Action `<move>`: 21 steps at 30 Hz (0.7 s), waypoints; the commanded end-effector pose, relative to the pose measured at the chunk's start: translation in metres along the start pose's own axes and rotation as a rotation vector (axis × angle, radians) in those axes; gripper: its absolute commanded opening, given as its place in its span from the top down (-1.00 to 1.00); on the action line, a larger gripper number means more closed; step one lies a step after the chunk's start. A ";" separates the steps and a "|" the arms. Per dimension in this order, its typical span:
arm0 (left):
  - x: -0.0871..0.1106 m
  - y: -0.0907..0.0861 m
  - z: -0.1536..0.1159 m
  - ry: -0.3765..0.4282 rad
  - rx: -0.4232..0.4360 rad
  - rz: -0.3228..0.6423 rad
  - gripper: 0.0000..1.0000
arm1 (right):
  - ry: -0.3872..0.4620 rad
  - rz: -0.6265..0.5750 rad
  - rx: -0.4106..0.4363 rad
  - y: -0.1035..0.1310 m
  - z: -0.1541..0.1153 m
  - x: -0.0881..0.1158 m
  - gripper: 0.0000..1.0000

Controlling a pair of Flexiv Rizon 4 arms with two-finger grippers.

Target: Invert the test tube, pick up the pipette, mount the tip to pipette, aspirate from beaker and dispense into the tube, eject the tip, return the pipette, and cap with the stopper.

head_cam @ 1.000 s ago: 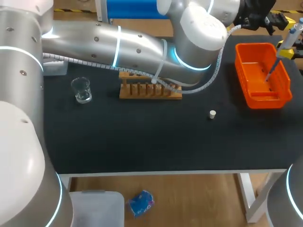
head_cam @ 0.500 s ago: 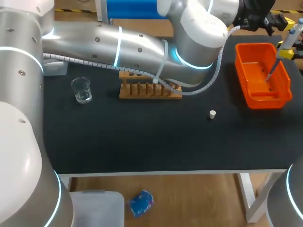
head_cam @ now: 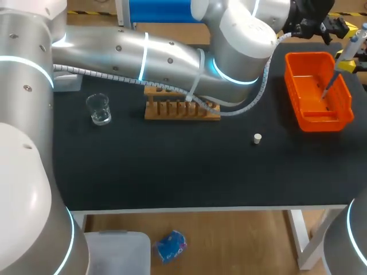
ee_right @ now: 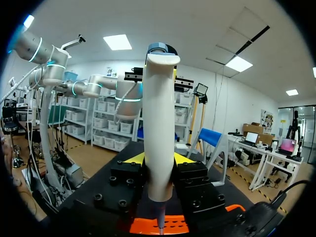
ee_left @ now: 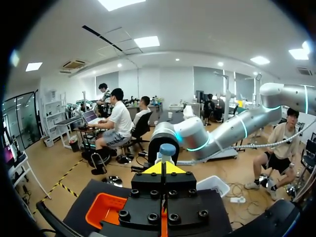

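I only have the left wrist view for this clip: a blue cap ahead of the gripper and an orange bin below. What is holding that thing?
Observer: That is the pipette. The right gripper has its jaws shut on the white body and holds it upright.
Operator: Is a tip on it?
Observer: Yes, a thin tip points down into the orange bin.
Operator: Where is the stopper?
Observer: The white stopper lies on the table, apart from the wooden rack.

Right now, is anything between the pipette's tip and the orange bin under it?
Nothing visible. The pipette, held in the right gripper, points its tip at the open orange bin with only air between.
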State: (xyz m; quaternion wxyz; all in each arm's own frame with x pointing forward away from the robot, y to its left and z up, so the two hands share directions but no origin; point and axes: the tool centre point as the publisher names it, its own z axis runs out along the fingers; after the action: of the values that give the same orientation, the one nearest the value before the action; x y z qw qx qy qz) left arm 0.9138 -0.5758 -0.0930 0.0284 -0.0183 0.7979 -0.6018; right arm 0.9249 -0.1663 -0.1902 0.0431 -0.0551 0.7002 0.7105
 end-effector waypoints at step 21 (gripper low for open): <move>0.000 0.021 0.008 0.005 -0.041 -0.023 1.00 | 0.002 -0.001 0.001 0.004 0.000 -0.001 1.00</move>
State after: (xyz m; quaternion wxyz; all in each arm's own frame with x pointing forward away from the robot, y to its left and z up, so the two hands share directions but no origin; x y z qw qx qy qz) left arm 0.9137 -0.5755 -0.1062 0.0212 -0.0273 0.8050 -0.5923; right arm 0.9235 -0.1670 -0.1973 0.0443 -0.0544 0.7004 0.7103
